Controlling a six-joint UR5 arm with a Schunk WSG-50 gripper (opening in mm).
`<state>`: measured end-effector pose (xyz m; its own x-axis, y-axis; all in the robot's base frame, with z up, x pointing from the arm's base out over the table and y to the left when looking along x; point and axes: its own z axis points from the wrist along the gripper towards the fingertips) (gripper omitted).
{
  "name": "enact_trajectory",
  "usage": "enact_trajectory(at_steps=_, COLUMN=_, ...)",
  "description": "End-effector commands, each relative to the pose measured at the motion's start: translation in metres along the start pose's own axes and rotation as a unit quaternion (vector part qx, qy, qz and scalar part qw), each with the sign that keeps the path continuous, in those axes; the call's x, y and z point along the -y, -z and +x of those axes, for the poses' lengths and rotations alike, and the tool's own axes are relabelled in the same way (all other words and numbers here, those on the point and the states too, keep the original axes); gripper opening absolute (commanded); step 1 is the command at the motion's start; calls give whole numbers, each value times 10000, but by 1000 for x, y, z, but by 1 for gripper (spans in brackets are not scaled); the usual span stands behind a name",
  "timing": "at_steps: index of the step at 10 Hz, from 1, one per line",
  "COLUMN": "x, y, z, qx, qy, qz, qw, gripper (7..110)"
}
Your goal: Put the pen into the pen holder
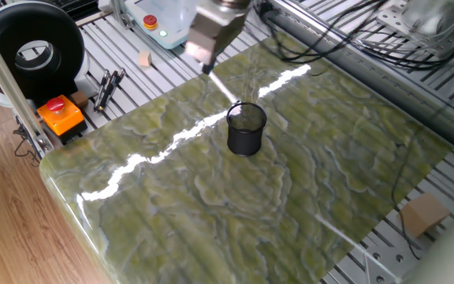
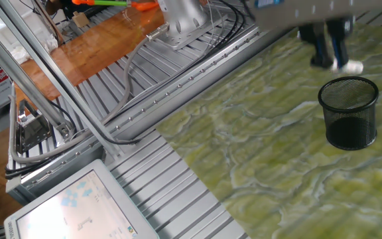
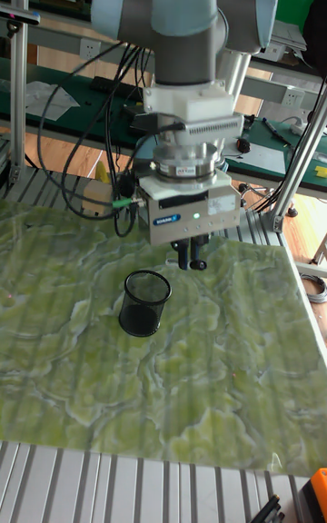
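— Step in hand? Carrying: hand point(image 2: 330, 58) clamped on pen point(image 1: 225, 88), aloft beside pen holder point(image 2: 349, 113) on desk point(image 1: 211, 197).
— Next? Centre above rim, tip upright, lower, release.

The scene is brightly lit from above. A long white streak of glare is seen across the shiny green table point(image 1: 211, 197). The moving gripper point(image 1: 208, 68) is badly blurred in both fixed views. It is sharp in the tall fixed view. Only soft shadows are cast.
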<state>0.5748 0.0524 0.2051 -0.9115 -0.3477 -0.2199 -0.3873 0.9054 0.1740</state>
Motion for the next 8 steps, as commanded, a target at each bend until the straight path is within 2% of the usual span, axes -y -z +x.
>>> enact_trajectory(at_steps=1, x=7, y=27, z=-4, qx=701, qy=303, qz=30, qw=9971, gripper=7)
enact_trajectory(at_steps=2, x=7, y=28, z=-2, qx=728, qy=363, qz=48, qw=9967, gripper=7)
enact_trajectory(at_steps=3, x=11, y=24, z=1, qx=644, qy=360, qz=64, qw=9973, gripper=7)
enact_trajectory(at_steps=4, x=14, y=15, z=-1, qx=670, qy=483, qz=-38, qw=9966, gripper=7)
enact_trajectory(at_steps=6, x=20, y=7, z=-22, qx=1199, qy=783, qz=-143, qw=9896, gripper=7)
enact_trajectory(at_steps=7, x=20, y=6, z=-24, qx=1272, qy=836, qz=-219, qw=9881, gripper=7)
enact_trajectory(at_steps=8, x=30, y=2, z=-21, qx=1248, qy=887, qz=-168, qw=9881, gripper=7)
